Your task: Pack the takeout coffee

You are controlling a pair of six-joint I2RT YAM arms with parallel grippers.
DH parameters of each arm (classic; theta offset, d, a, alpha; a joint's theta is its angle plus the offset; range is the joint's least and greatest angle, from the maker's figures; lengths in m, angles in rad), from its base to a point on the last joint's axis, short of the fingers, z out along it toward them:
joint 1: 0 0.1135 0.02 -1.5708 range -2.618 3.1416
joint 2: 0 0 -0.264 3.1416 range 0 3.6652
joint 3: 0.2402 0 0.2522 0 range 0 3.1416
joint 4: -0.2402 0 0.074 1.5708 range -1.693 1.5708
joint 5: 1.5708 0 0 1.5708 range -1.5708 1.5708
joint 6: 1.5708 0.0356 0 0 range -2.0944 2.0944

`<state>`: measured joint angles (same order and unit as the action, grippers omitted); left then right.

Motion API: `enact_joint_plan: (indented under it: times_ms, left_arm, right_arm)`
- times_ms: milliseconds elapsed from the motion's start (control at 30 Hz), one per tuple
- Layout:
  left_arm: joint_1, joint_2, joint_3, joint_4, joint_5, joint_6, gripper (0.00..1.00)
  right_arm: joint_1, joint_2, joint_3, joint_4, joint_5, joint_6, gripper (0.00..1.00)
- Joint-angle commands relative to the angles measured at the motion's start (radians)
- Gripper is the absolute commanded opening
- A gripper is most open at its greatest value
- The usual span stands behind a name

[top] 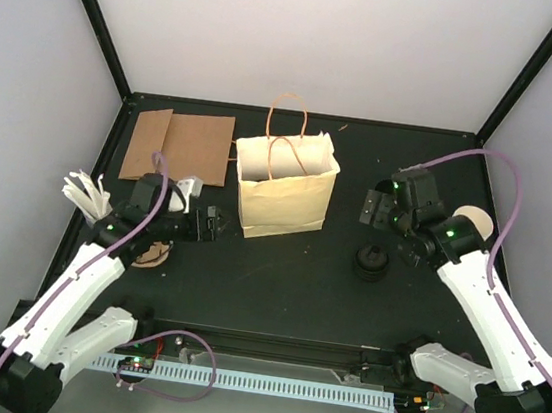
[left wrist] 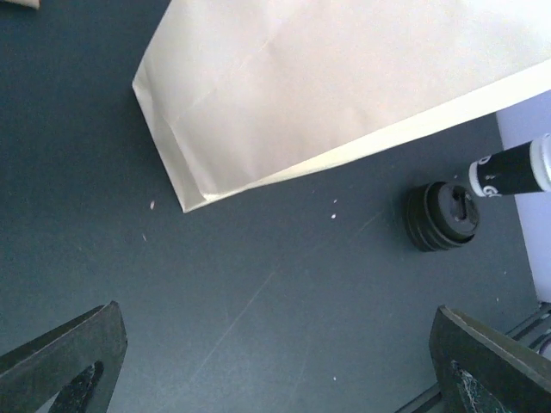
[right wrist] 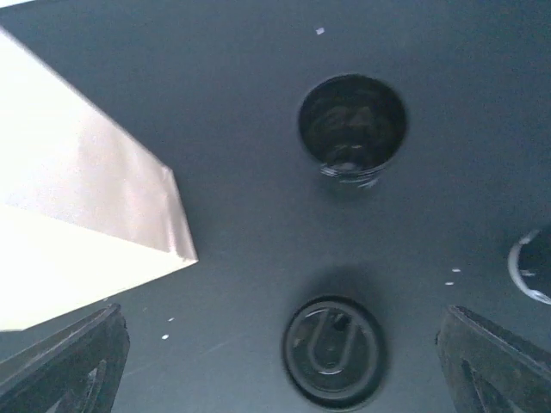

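– So, where is the takeout coffee (top: 474, 219)?
– On the right side of the black worktop (top: 276, 287). It shows as a small cream round shape, partly hidden behind the right arm (top: 486, 303). It is outside the paper bag (top: 282, 199) and well apart from it.
– And the bag itself?
– It stands upright in the middle, toward the far side, with its mouth open and its loop handles (top: 287, 132) raised.
– What are the grippers doing?
– The left gripper (left wrist: 275, 361) hangs near the bag's near left corner. Its fingers are spread wide with nothing between them. The right gripper (right wrist: 277, 374) (best seen from its own wrist camera) is spread just as wide and holds nothing. It hangs to the right of the bag, between the bag and the cup.
– Is anything close to it?
– A black lid (right wrist: 331, 348) lies on the worktop close by it, and a second round black piece (right wrist: 351, 129) stands a little farther off.
– Anything else?
– A flat brown cardboard sheet (top: 178, 144) lies at the far left. A fan of white paper strips (top: 86, 193) sits at the left edge.
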<state>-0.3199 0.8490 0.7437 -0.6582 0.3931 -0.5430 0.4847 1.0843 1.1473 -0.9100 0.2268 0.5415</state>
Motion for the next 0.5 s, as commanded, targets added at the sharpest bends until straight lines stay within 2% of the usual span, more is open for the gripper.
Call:
enact_joint_plan:
  times_ms: [0,167,333,467]
  left_arm:
    - [0.008,-0.099,0.067,-0.061,-0.058,0.06,0.99]
    - [0.008,-0.238,0.039,-0.001,-0.108,0.08,0.99]
    - [0.008,-0.273,0.062,-0.007,-0.129,0.122,0.99]
    - [0.008,-0.264,0.079,-0.01,-0.116,0.168,0.99]
  right_arm:
    - [-0.058,-0.003,0.075,-0.153,0.127,0.013,1.0]
    - [-0.289,-0.007,0.132,-0.245,0.095,-0.002,1.0]
    - [-0.52,-0.012,0.156,-0.246,-0.009,-0.068,0.99]
    - [-0.547,0.023,0.182,-0.248,0.006,-0.085,0.83]
